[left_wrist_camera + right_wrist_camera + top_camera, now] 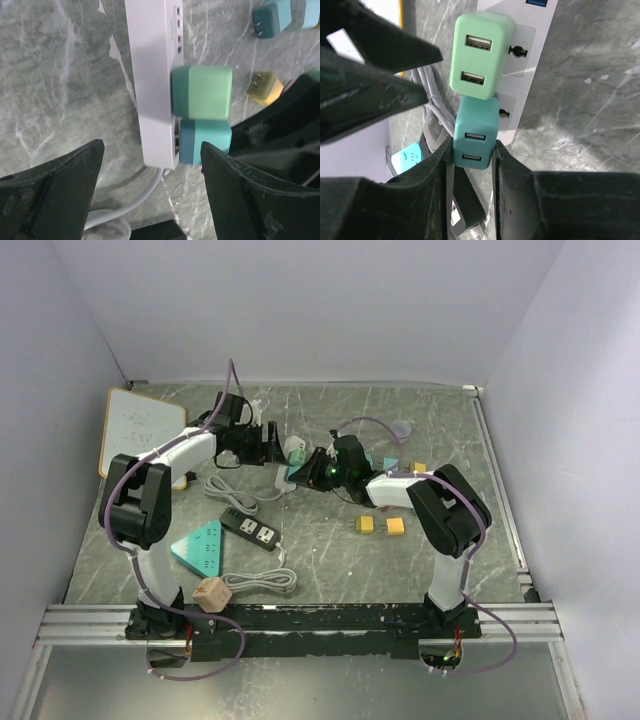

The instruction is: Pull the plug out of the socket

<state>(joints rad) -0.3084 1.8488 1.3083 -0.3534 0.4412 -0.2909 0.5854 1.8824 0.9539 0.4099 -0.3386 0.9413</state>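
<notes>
clamping one teal plug

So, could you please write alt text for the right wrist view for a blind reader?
The right gripper is shut on the teal charger plug, seated in a white power strip. A light green charger plug sits in the next socket.

We see the left gripper and right gripper close together at a white power strip on the grey table, a black power strip lying nearer.
</notes>
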